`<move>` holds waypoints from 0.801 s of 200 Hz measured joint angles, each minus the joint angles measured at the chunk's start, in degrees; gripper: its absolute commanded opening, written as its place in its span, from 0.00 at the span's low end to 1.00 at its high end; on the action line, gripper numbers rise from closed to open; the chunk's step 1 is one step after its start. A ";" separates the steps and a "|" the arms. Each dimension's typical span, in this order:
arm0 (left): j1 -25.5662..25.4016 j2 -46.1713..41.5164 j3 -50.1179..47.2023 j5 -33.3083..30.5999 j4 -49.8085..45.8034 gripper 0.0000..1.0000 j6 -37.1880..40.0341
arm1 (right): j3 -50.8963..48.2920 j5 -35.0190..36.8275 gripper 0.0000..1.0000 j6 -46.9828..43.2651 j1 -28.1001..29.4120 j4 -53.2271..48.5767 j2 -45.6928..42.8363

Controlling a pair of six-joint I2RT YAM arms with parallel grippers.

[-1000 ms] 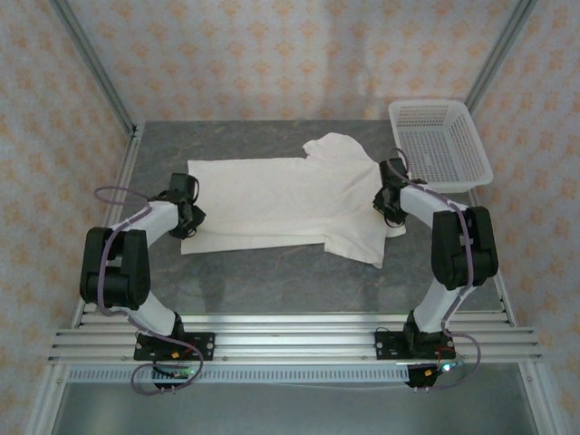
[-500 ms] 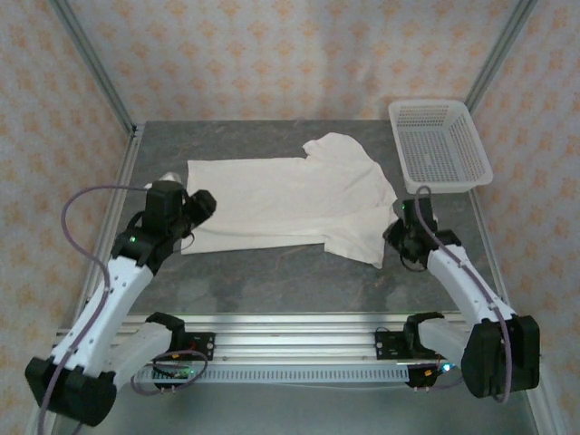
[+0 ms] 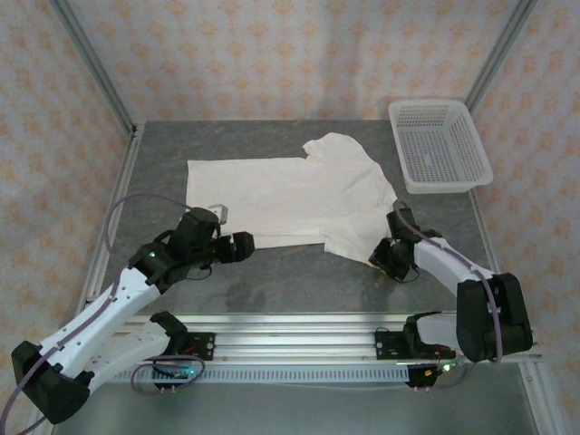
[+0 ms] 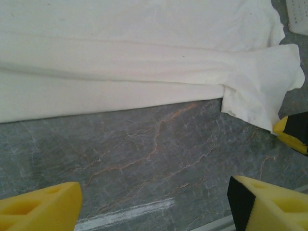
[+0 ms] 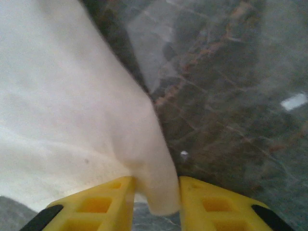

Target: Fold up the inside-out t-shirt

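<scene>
T-shirt point(image 3: 290, 195), inside-out: lying flat on the tabletop point(image 3: 299, 281), ahead of our left jaws, which we are holding wide apart and empty, likely readying a hem grab. Between our right jaws we are pinching its sleeve corner point(image 5: 161, 195), probably for folding inward.

Cream-white t-shirt point(image 3: 290, 195) spread flat on the grey marbled table point(image 3: 272, 285), hem to the left, sleeves to the right. One sleeve points to the far side, the other to the near edge, its corner pinched between the fingers of the right hand point(image 3: 388, 257). Soft lengthwise creases run along the near side.
</scene>
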 measured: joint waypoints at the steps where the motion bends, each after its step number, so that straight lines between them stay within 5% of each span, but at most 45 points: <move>1: -0.07 0.04 0.00 0.00 0.00 0.84 0.02 | 0.11 -0.07 0.04 0.07 0.04 0.07 0.09; 63: -0.92 -0.76 0.02 -2.38 -1.57 0.89 1.18 | 12.35 -0.59 0.00 2.51 1.62 0.31 2.03; 111: -1.01 -1.29 0.02 -2.84 -1.88 0.93 1.36 | 42.60 1.88 0.00 5.29 0.35 2.08 25.86; 127: -1.01 -1.95 0.02 -3.69 -2.49 0.93 1.57 | 51.78 2.21 0.33 5.88 -0.87 1.20 34.18; 160: -1.01 -3.04 0.02 -5.09 -2.80 0.97 1.55 | 66.31 3.21 0.43 4.35 -2.08 -3.67 45.11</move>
